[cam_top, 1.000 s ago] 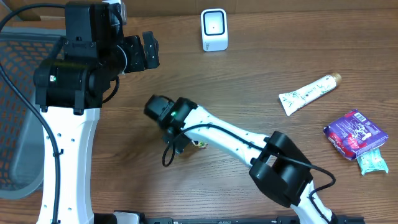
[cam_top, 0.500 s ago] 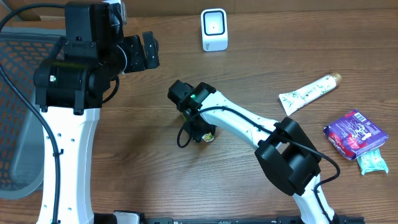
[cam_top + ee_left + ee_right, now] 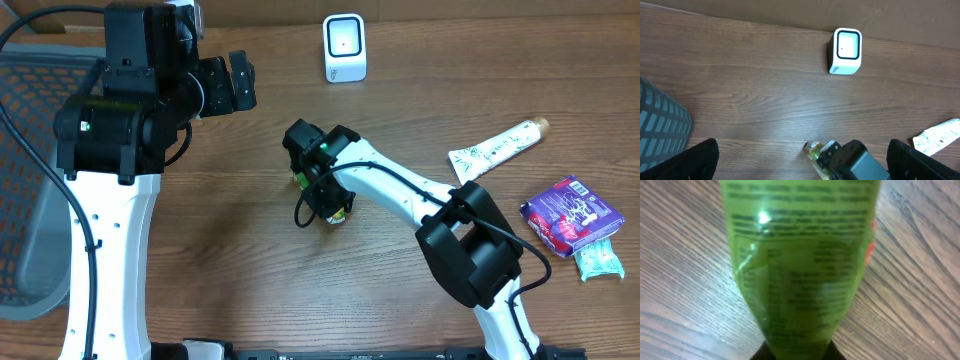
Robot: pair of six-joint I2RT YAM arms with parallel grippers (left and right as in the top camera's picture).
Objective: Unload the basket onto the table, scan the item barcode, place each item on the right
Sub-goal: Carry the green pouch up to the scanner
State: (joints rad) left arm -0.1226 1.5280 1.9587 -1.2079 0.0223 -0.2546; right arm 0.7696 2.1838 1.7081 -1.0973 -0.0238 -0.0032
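- Carried right and toward the far side of the table in the last second, the right gripper (image 3: pixel 322 198) now sits near mid-table. Its jaws, spread a moment ago, are pinched on a green packet (image 3: pixel 339 214).
- Closest in, the right wrist camera is filled by that packet (image 3: pixel 800 270): glossy green film narrowing to a pinch at the frame's bottom edge, with the wood grain of the table (image 3: pixel 685 280) behind. Its dark print is too blurred to read.
- From overhead only slivers of the packet show past the black gripper. Whether it rests on the wood or hangs clear cannot be told.
- Well apart to the right lie a white tube (image 3: pixel 497 150), a purple wrapper (image 3: pixel 570 213) and a teal pouch (image 3: pixel 600 261) touching the wrapper. Only the tube's end (image 3: pixel 939 137) reaches the left wrist view.
- Farther back on the left, the left gripper (image 3: pixel 228 85) hangs with jaws spread wide, holding nothing. Its own camera shows its fingers (image 3: pixel 692 161) in the lower corners, the packet's yellow-green end (image 3: pixel 815 149) low between them, and a grey plastic basket (image 3: pixel 662 125) at the left edge.
- Farthest off, a white scanner (image 3: pixel 345 47) stands upright at the table's far edge, well apart from the packet. The left wrist view shows its dark-rimmed window (image 3: pixel 845 51) plainly.
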